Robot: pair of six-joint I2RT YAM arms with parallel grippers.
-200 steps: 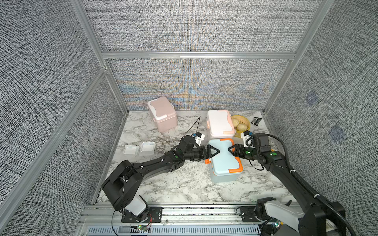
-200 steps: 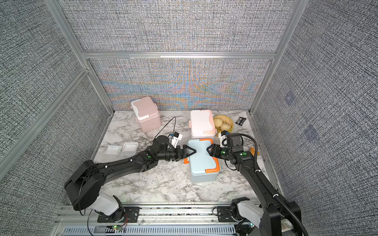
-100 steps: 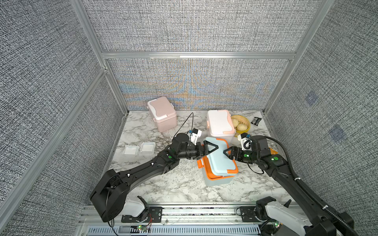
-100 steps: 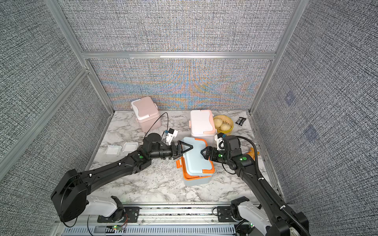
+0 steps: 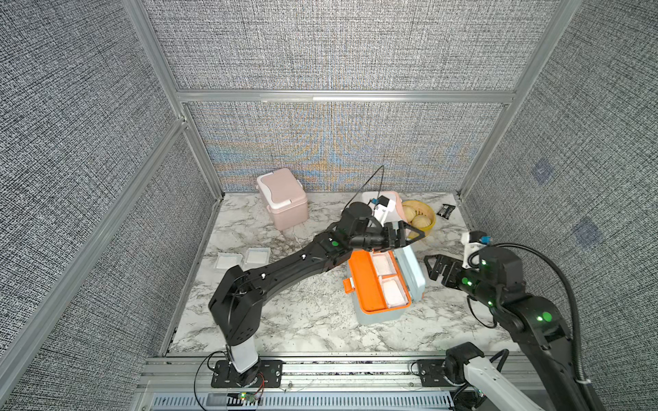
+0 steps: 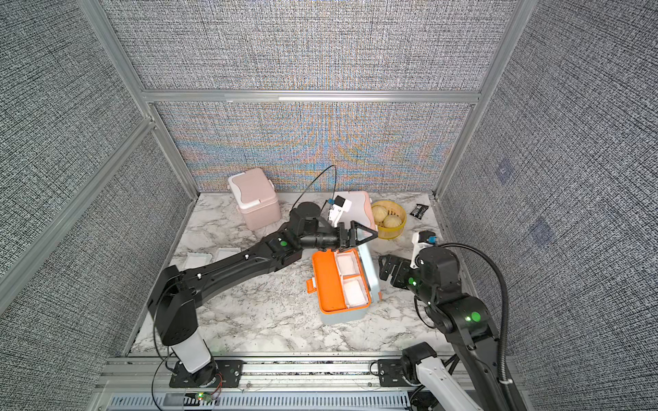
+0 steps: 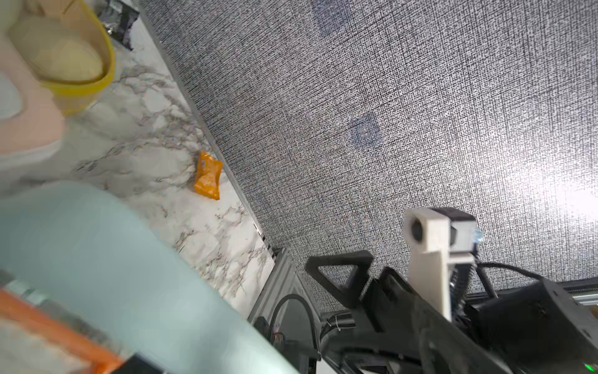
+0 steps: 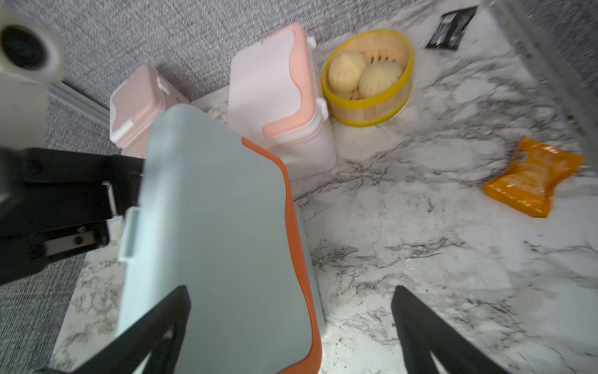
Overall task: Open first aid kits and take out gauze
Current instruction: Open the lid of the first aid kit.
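Open blue kit [image 5: 377, 315], lid [image 5: 411, 272] unsupported.
Left end effector [image 5: 413, 233] and right end effector [image 5: 432, 268] both gape empty; your nudge could shut it over the gauze [image 5: 393, 290].

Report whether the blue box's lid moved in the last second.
Yes. Against the unmoved yellow basket, the lid has swung up off the blue box and stands open toward the right gripper.

The marble bench [image 5: 302, 320] carries 3 kits: the pink kit [image 5: 285, 203] at the back, the white kit [image 8: 275, 97] just beside a yellow basket [image 5: 425, 227], and the open blue kit [image 5: 381, 315] in the middle. 2 gauze pads [image 5: 228, 261] lie near its left edge. A black packet [image 5: 447, 210] and an orange wrapper [image 8: 530, 181] lie near its right edge.
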